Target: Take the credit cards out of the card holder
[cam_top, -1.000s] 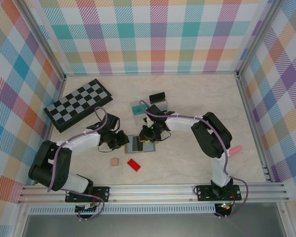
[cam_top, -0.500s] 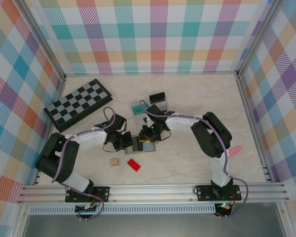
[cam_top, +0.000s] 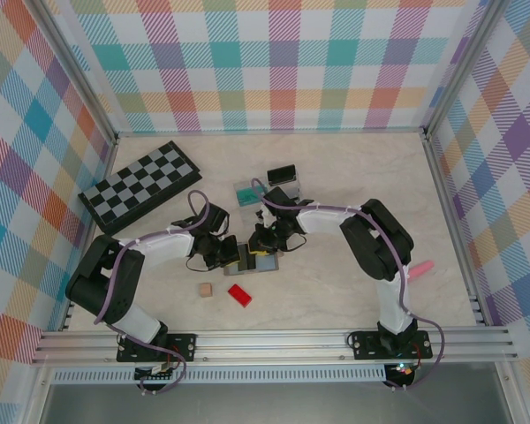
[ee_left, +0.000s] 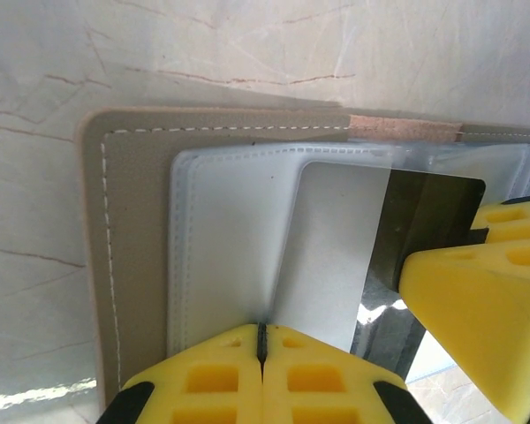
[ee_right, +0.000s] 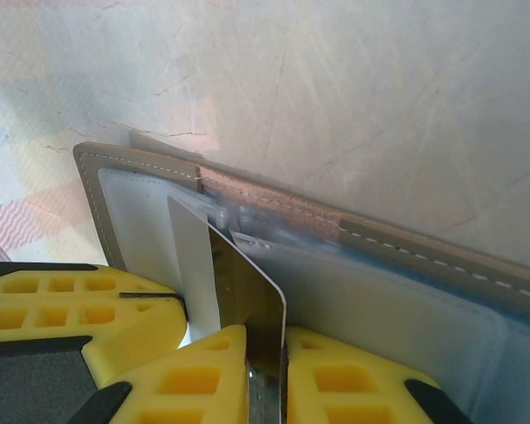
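Observation:
The card holder [cam_top: 267, 263] lies open on the table, with a beige-grey outer [ee_left: 132, 265] and pale blue-grey panels [ee_right: 424, 291]. My left gripper [cam_top: 234, 254] is at its left side, jaws shut [ee_left: 261, 340] over the middle of the left panel. My right gripper [cam_top: 261, 246] is closing [ee_right: 265, 362] on a silver-grey credit card with a dark stripe [ee_right: 247, 291], which stands tilted up out of its pocket [ee_left: 331, 256]. A clear-teal card [cam_top: 246, 192] and a black card [cam_top: 283, 173] lie on the table behind.
A red block [cam_top: 239, 294] and a small wooden cube [cam_top: 206, 289] lie just in front of the holder. The chessboard [cam_top: 140, 185] is at the back left. A pink object [cam_top: 421, 266] rests near the right arm. Metal frame rails border the table.
My left gripper moved right onto the holder and closed over the middle of its left panel. My right gripper narrowed around the silver-grey card, which now stands up from the pocket.

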Robot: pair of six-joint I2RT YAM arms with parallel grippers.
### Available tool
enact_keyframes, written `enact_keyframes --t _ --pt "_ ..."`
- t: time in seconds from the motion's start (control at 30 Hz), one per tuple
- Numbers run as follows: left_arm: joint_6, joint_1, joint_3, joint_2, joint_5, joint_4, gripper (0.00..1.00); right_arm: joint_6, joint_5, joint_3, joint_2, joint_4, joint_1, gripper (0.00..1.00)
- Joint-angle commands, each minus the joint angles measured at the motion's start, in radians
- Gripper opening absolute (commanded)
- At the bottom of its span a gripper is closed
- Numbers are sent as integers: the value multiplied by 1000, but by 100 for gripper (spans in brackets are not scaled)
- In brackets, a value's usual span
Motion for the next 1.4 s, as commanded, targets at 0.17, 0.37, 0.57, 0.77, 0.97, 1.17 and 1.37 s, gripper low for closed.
enact_keyframes --t 0.17,0.37,0.57,0.77,0.97,1.17,1.37 --pt "18 -8 2 4 -94 -81 22 -9 87 -82 -102 -34 -29 5" --pt "-1 -7 19 -67 -104 -86 37 0 115 -126 -202 -63 -55 0" --pt "-11 -6 80 -155 -91 -91 53 7 143 -180 -356 -30 -81 0" --pt "-57 -6 98 -254 -18 -30 72 40 104 -279 -522 103 -129 0" --pt "-174 -8 47 -326 78 163 81 191 -44 -406 -590 392 -180 0" --pt "-264 -12 3 -345 172 349 82 348 -157 -447 -573 650 -185 0" --pt "-296 -15 -12 -298 203 401 76 386 -206 -411 -545 704 -191 0"
